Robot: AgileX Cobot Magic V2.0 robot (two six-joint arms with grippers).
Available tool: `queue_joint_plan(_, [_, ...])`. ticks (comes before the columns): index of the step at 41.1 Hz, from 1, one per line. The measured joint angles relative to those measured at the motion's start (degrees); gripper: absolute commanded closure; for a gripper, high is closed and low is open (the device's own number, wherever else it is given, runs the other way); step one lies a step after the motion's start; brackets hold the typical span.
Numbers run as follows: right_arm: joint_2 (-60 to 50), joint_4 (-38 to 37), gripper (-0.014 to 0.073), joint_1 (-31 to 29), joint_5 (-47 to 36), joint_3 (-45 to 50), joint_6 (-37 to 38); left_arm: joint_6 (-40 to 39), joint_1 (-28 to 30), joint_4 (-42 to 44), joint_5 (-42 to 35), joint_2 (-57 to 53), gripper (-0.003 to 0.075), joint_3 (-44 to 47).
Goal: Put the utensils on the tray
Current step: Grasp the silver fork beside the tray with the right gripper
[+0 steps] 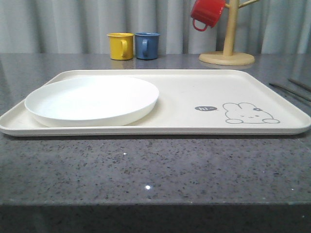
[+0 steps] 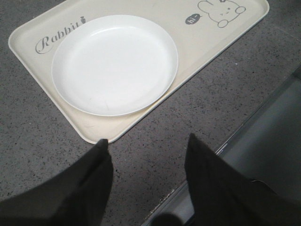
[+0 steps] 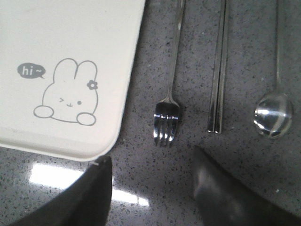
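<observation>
The cream tray (image 1: 204, 92) lies across the grey table, with a rabbit drawing at its right end and a round white plate (image 1: 92, 100) on its left half. To the right of the tray, on the table, lie a silver fork (image 3: 167, 117), a pair of chopsticks (image 3: 217, 80) and a spoon (image 3: 273, 115), side by side; thin ends of the utensils (image 1: 291, 90) show at the right edge of the front view. My right gripper (image 3: 150, 157) hovers open just short of the fork's tines, by the tray's corner (image 3: 106, 150). My left gripper (image 2: 146, 141) hangs open over bare table near the tray (image 2: 122, 129) and the plate (image 2: 115, 63).
A yellow mug (image 1: 120, 46) and a blue mug (image 1: 146, 45) stand behind the tray. A wooden mug stand (image 1: 226, 57) with a red mug (image 1: 207, 13) hanging on it is at the back right. The table's front edge (image 2: 235, 136) runs close beside the left gripper.
</observation>
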Motion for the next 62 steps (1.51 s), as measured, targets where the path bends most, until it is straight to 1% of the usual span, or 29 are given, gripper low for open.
queue_joint_plan(7, [10.21,-0.25,0.0179,0.09,2.28,-5.82,0.00,0.00,0.00,0.00,0.00,0.00,0.0372,0.00])
queue_joint_plan(17, [24.52,-3.18,0.0179,0.09,3.77,-12.99,0.00,0.00,0.00,0.00,0.00,0.00,0.0372,0.00])
queue_joint_plan(23, [31.07,-5.97,0.0179,0.09,5.03,-16.23,1.88,0.00,0.00,0.00,0.00,0.00,0.0372,0.00])
queue_joint_plan(30, [35.78,-6.69,0.0188,0.09,5.28,-18.74,3.17,0.00,0.00,0.00,0.00,0.00,0.0372,0.00])
queue_joint_plan(35, [37.71,-6.69,0.0242,0.09,5.05,-19.57,3.28,0.00,0.00,0.00,-0.11,0.00,0.0372,0.00])
queue_joint_plan(42, [38.39,-6.69,0.0349,0.09,4.80,-20.01,3.39,0.00,0.00,0.00,-0.11,0.00,0.0372,0.00])
queue_joint_plan(49, [38.39,-6.72,0.0520,0.09,4.80,-20.01,3.39,0.00,0.00,0.00,-0.11,0.00,0.0372,0.00])
queue_joint_plan(52, [38.39,-6.48,0.0575,0.09,4.89,-20.01,3.39,0.00,0.00,0.00,-0.11,0.00,0.0372,0.00])
queue_joint_plan(55, [38.39,-5.97,0.0601,0.09,5.03,-20.04,3.39,0.00,0.00,0.00,-0.11,0.00,0.0372,0.00])
queue_joint_plan(62, [38.29,-5.40,0.0602,0.09,5.51,-20.14,3.39,0.00,0.00,0.00,-0.11,0.00,0.0372,0.00])
